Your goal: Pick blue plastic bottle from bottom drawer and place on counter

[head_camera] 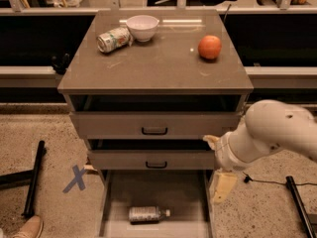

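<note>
**Bottle lies in the open bottom drawer, arm off to the right**

The blue plastic bottle (148,214) lies on its side on the floor of the bottom drawer (157,191), close to the drawer's front edge and a little left of centre, with its white cap pointing right. It touches neither side wall, and bare drawer floor lies behind it and on both sides. The drawer is pulled well out, beyond the two drawers above it. The middle drawer (156,159) and the top drawer (153,124) each stand slightly open, so their fronts overhang the back of the bottom drawer.

The gripper (223,187) hangs from the white arm (270,135) just outside the bottom drawer's right wall, below the middle drawer's right corner and well apart from the bottle. It is open.

On the table (163,66), a dented can (114,38) lies touching a white bowl (142,27) at the back left, and an orange (210,47) sits near the right edge. The table's middle and front are bare.

On the floor, a blue tape cross (77,178) and a black bar (33,177) lie left of the cabinet.
</note>
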Controlling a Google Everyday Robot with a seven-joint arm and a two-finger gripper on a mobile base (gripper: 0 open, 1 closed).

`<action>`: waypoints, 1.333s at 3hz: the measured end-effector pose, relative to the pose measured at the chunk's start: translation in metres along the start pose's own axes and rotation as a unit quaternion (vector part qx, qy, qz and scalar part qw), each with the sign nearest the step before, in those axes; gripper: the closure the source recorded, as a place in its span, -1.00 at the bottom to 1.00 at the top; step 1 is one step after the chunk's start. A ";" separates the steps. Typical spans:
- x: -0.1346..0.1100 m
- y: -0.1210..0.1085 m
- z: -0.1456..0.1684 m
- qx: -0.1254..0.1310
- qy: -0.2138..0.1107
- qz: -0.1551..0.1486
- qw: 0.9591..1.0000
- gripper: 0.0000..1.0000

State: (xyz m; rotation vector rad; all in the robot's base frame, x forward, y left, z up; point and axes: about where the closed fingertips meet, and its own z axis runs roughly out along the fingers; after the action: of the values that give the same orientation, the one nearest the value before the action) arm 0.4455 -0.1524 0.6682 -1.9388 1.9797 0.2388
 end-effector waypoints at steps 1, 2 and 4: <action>-0.003 0.007 0.076 -0.040 -0.038 -0.009 0.998 -1.00; 0.001 0.012 0.093 -0.055 -0.045 -0.003 0.997 -1.00; 0.015 0.017 0.127 -0.065 -0.035 -0.008 0.997 -1.00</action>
State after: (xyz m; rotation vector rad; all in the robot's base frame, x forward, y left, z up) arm 0.4455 -0.1193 0.5437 -1.9965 1.9458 0.4358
